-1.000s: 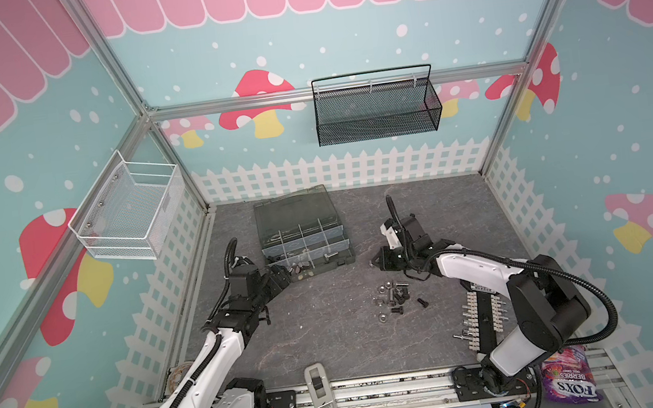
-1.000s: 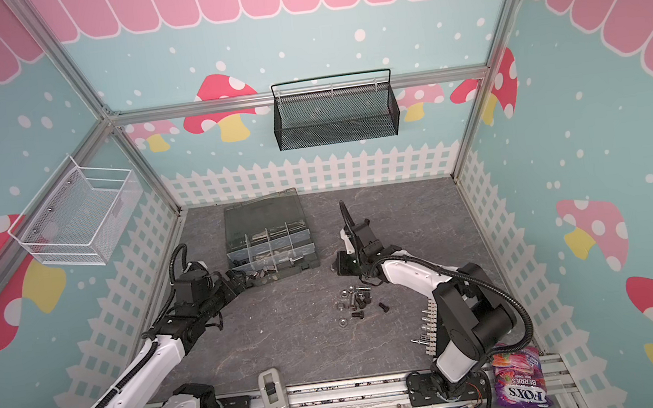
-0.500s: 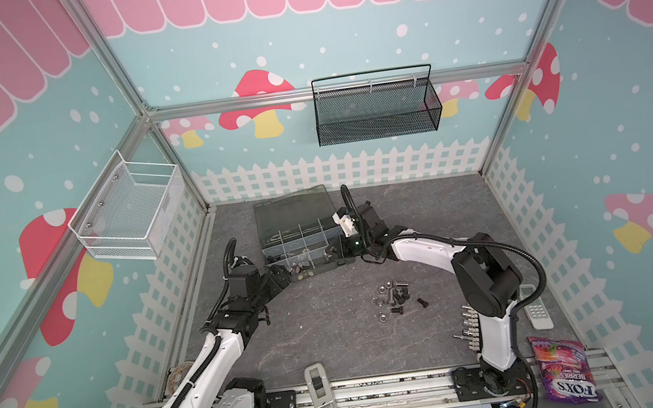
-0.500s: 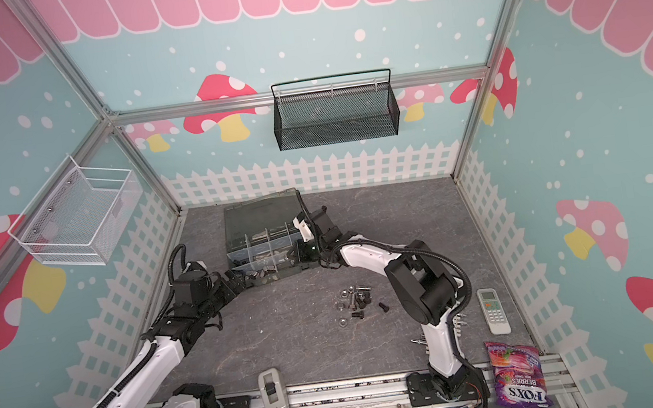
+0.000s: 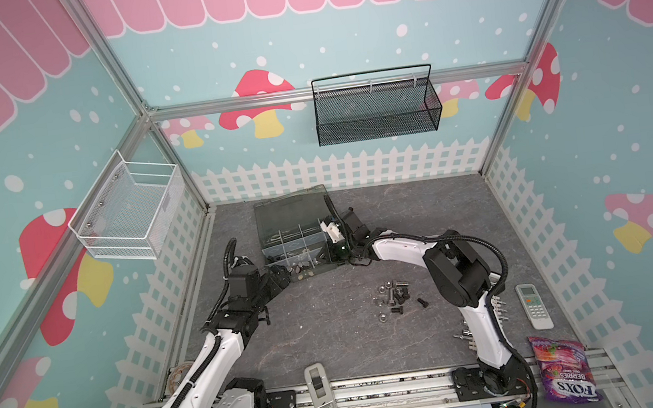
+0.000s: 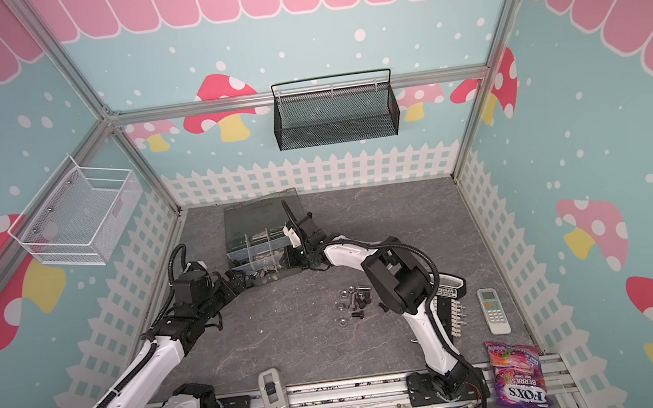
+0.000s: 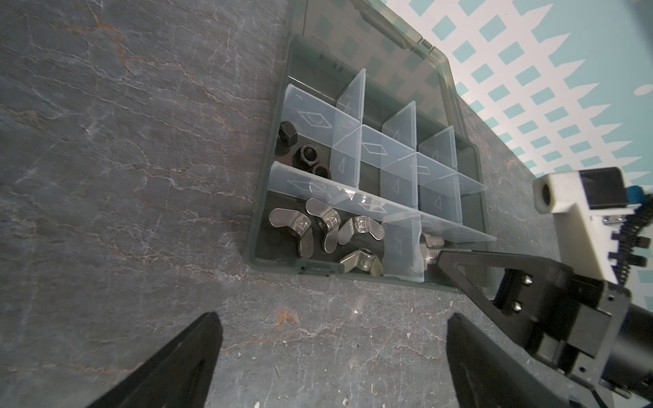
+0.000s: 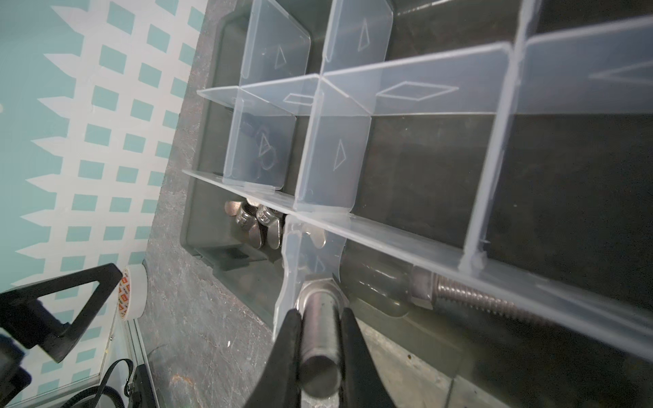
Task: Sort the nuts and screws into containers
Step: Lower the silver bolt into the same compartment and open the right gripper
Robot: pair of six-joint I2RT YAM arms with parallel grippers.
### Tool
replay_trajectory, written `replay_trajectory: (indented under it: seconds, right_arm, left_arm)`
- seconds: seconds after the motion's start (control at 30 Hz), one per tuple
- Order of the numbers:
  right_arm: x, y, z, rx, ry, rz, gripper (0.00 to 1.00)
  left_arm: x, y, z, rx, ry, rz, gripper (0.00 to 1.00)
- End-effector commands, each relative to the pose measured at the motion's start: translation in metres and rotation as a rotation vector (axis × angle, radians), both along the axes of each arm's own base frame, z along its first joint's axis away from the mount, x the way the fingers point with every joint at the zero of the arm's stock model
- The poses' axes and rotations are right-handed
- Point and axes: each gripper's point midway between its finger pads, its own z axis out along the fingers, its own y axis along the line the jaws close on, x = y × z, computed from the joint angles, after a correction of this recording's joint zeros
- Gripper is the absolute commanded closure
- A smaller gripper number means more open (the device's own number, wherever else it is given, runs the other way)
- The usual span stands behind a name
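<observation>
The containers (image 5: 300, 241) are compartments in a dark grey organizer box (image 7: 263, 197) with its lid up, at the back left of the table in both top views. My right gripper (image 8: 320, 314) is shut on a silver screw (image 8: 319, 339), held over the box's front right compartment (image 6: 287, 259). Another silver screw (image 8: 477, 296) lies in that compartment. Silver wing nuts (image 7: 319, 229) and black hex nuts (image 7: 307, 159) fill two compartments. My left gripper (image 7: 334, 319) stands open over bare table by the box's front left corner (image 5: 283, 277). Loose screws and nuts (image 5: 394, 295) lie mid-table.
A remote control (image 5: 534, 306), a candy bag (image 5: 565, 370) and a white terminal strip (image 6: 452, 316) sit front right. A tape roll (image 8: 132, 293) lies front left, a grey device (image 5: 318, 384) on the front rail. A black mesh basket (image 5: 374, 109) and white wire basket (image 5: 129, 213) hang on the walls.
My right gripper has swung left from above the loose pile to the box's front right compartment, shut on the screw. The left arm has not moved.
</observation>
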Motion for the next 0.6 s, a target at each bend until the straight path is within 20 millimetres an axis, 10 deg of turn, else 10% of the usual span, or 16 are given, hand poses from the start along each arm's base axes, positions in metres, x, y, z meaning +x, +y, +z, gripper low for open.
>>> replay_trajectory:
  seconds: [0.0,0.57]
  right_arm:
    - [0.000,0.009,-0.003,0.003,0.009,0.028,0.89]
    - [0.022,-0.023,-0.011,-0.203,-0.055,-0.105,0.66]
  left_arm:
    - [0.003,0.002,0.010,-0.001,-0.019,0.006,0.00]
    - [0.004,0.001,0.011,-0.003,-0.017,0.002,0.00]
